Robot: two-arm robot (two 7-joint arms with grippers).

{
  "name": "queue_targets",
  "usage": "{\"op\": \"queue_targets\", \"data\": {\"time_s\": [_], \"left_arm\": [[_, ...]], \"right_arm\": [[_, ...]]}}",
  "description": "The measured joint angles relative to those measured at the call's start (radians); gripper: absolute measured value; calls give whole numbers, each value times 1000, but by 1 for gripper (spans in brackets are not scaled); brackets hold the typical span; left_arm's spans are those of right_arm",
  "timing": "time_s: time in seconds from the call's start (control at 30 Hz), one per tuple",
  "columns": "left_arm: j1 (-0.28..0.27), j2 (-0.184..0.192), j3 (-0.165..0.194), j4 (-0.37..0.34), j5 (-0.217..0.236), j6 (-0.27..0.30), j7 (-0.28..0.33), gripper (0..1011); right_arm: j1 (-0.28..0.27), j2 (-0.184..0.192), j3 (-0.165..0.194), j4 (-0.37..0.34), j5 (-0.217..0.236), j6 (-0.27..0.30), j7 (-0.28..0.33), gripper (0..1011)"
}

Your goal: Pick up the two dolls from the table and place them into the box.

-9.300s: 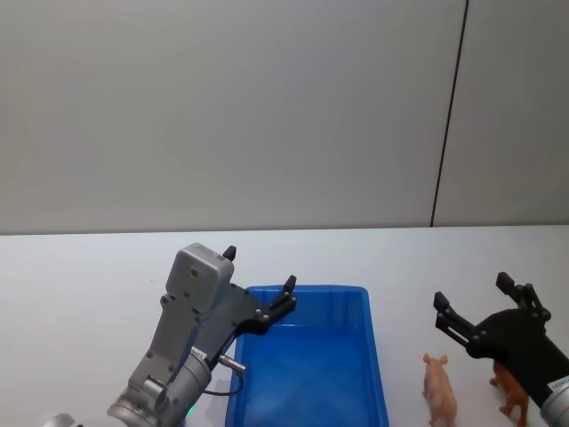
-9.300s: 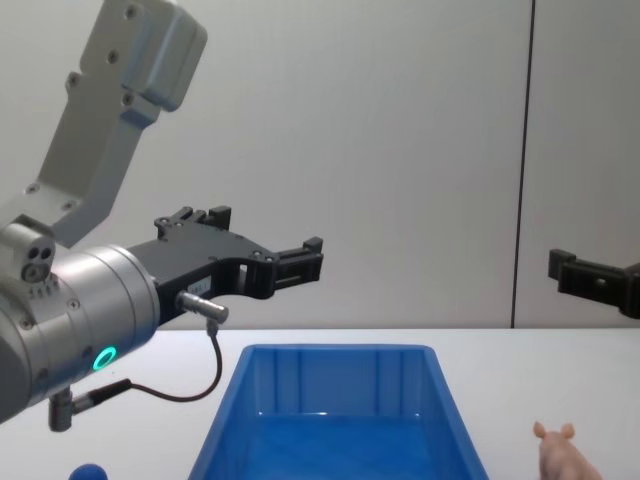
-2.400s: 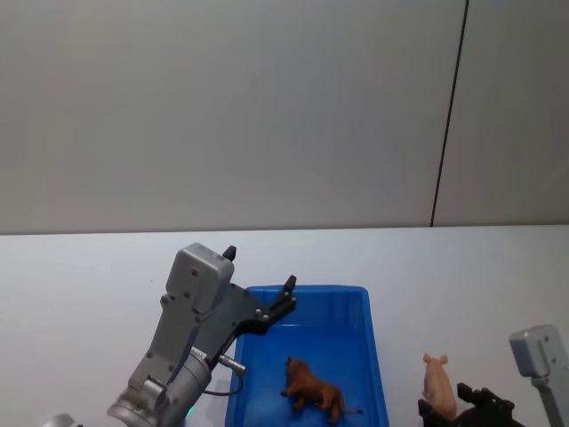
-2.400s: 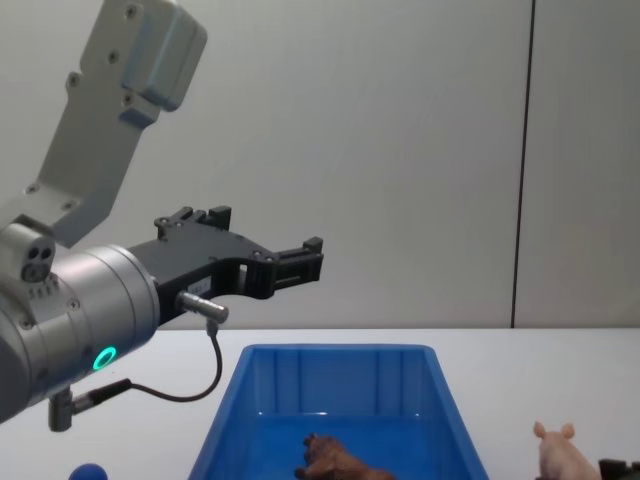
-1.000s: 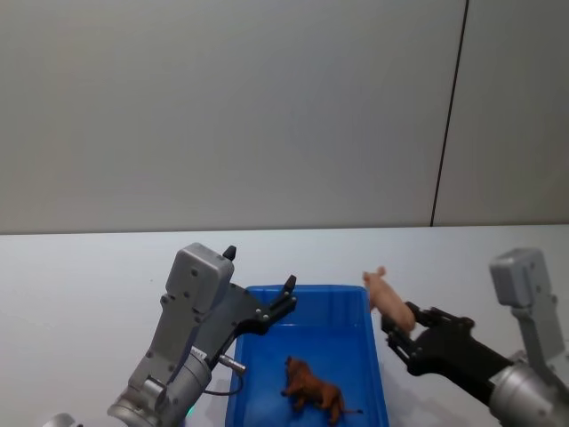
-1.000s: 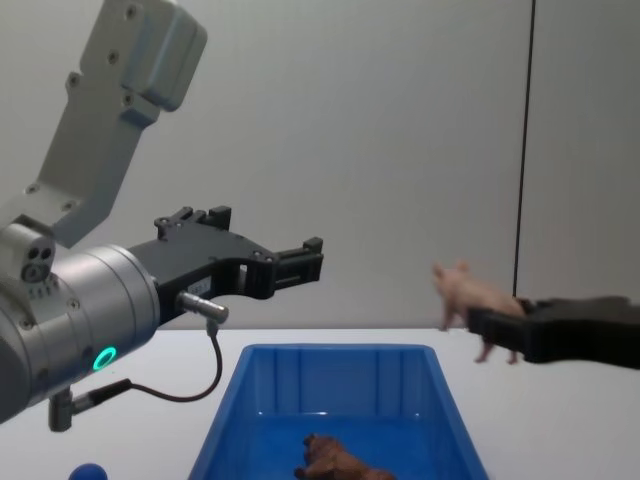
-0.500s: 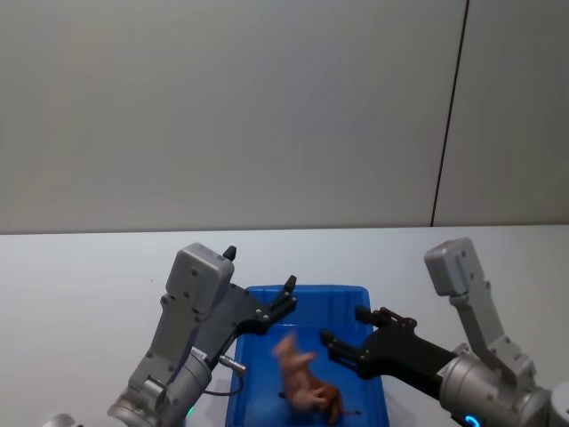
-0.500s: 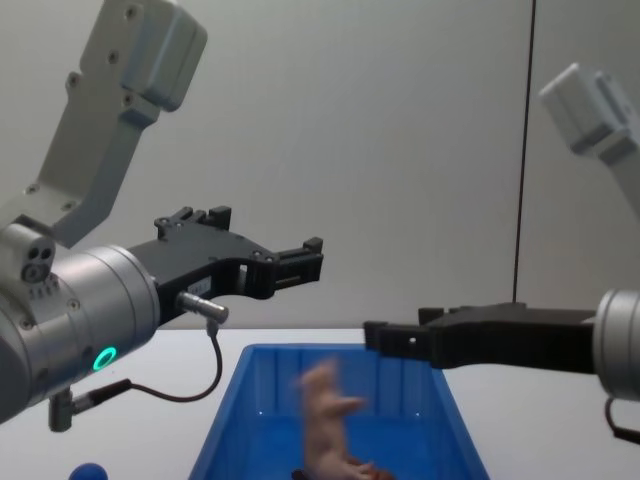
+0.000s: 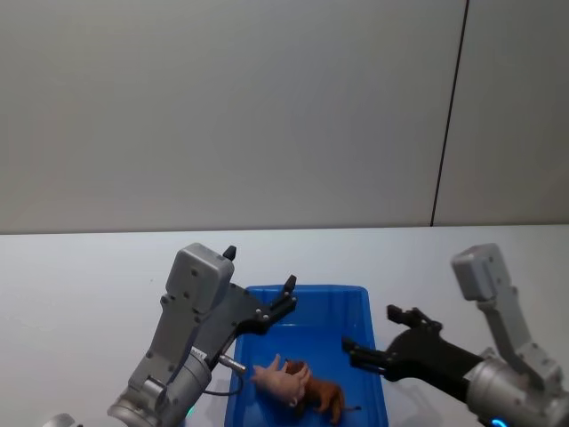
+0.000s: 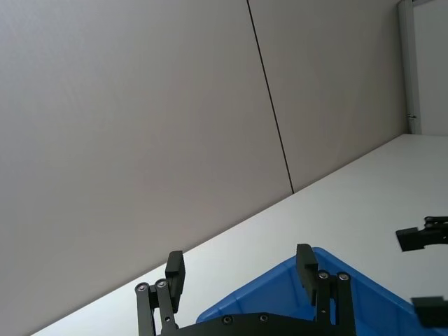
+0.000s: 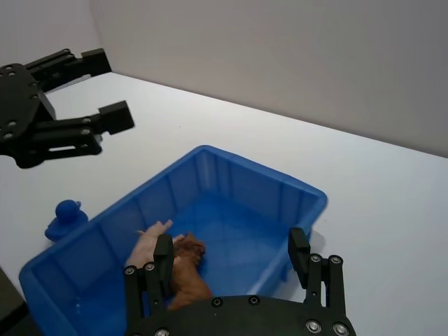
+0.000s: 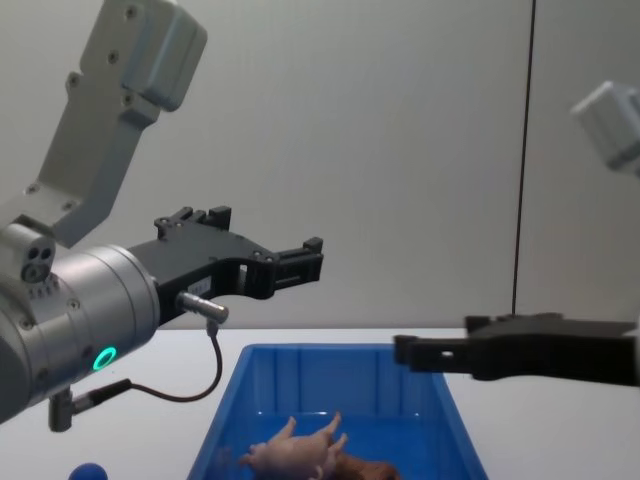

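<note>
Behind, grey wall (image 9: 267, 107) with one dark seam (image 9: 449, 116); below, white worktop (image 9: 80, 285) around the blue box (image 9: 357, 293), pig (image 9: 277, 381) and lion (image 9: 325, 398) inside. Spread and empty, left hand (image 9: 260, 269) and right hand (image 9: 367, 327), raised near it.

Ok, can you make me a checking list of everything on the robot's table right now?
Surface: white table, flat, no spills seen.
Job's things: pink pig lies tipped over inside the blue box, touching the brown lion.
Clutter: small blue toy on the table outside the box, on the robot's left.
Claws: left claw open, raised near the box's far left corner; right claw open and empty, raised near the box's right rim.
Cables: thin dark cable loops under the left wrist, outside the box.
Surroundings: plain grey wall with a dark vertical seam; nothing else seen.
</note>
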State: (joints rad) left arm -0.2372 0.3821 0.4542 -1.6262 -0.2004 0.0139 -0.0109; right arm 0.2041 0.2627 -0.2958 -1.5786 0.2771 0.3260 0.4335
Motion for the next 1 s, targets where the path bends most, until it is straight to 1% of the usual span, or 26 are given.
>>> {"op": "queue_targets", "data": {"time_s": [0.1, 0.13, 0.43, 0.73, 0.87, 1.0], "left_arm": [[0, 0, 0, 0, 0, 0, 0, 1003], [0, 0, 0, 0, 0, 0, 0, 1003], [0, 0, 0, 0, 0, 0, 0, 1003], [10, 7, -2, -10, 4, 6, 10, 1003], [25, 19, -5, -27, 8, 20, 30, 1003], [58, 44, -11, -60, 9, 43, 72, 1003]], "right_arm": [[-14, 17, 10, -9, 10, -15, -5, 1001], [-26, 31, 18, -17, 17, -25, -8, 1001], [-90, 99, 59, -60, 61, -82, -28, 1001], [-122, 132, 79, -81, 81, -109, -39, 1001], [-131, 141, 85, -86, 87, -116, -42, 1001], [-138, 148, 89, -91, 92, -123, -44, 1001]]}}
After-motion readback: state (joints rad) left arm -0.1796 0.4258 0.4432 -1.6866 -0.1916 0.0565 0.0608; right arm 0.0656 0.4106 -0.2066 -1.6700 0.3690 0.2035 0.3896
